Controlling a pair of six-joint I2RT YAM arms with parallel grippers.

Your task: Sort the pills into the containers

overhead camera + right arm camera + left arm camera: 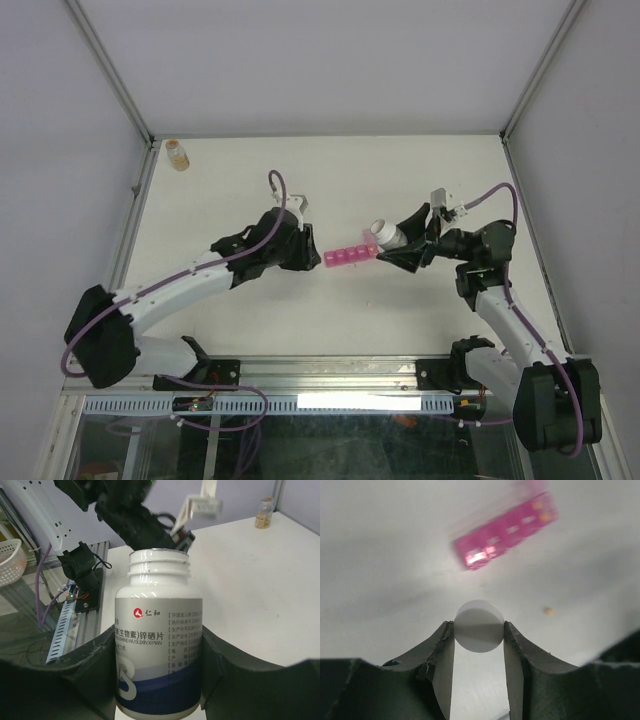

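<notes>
The pink organiser strip of containers lies mid-table, and shows blurred at the top of the left wrist view. Small orange pills sit in its far compartments, and one lies loose on the table. My left gripper is shut on a white round cap-like disc, just left of the strip's end. My right gripper is shut on a white-and-blue labelled bottle with no cap on its neck. Seen from above, the bottle is tilted with its mouth near the strip's right end.
A small amber bottle stands at the table's far left corner, also visible in the right wrist view. Grey walls with metal frame posts enclose the table. A white basket sits off the table beyond the front rail.
</notes>
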